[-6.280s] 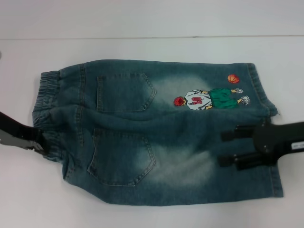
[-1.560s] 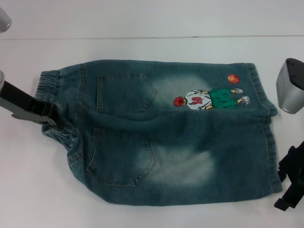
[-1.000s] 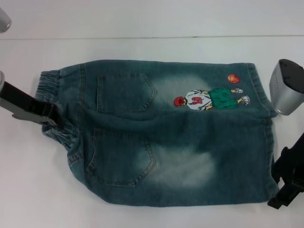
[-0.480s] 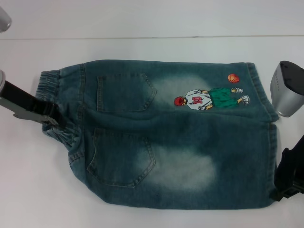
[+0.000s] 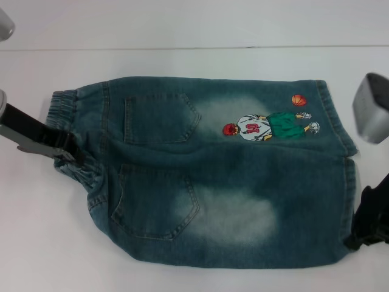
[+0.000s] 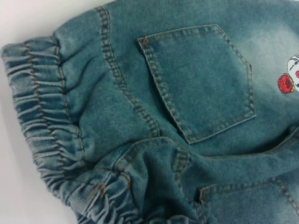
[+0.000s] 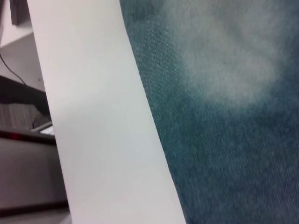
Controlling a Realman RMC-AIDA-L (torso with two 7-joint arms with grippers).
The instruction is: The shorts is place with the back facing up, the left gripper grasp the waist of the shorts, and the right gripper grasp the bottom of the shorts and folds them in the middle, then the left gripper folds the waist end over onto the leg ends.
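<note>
The denim shorts lie flat on the white table, back pockets up, with the waist at the left and the leg hems at the right. My left gripper is shut on the elastic waistband, which bunches up around it. The left wrist view shows that gathered waistband and one back pocket close up. My right gripper sits at the lower leg hem corner, at the picture's right edge, touching the denim. The right wrist view shows faded denim beside bare table.
A grey part of my right arm hangs just right of the upper leg hem. The table's back edge runs behind the shorts. In the right wrist view the table's side edge shows, with dark equipment beyond it.
The right gripper has moved down and out from over the leg to the lower right hem corner. The lower leg now lies flatter and wider. The left gripper has moved up and sideways, still shut on the waist.
</note>
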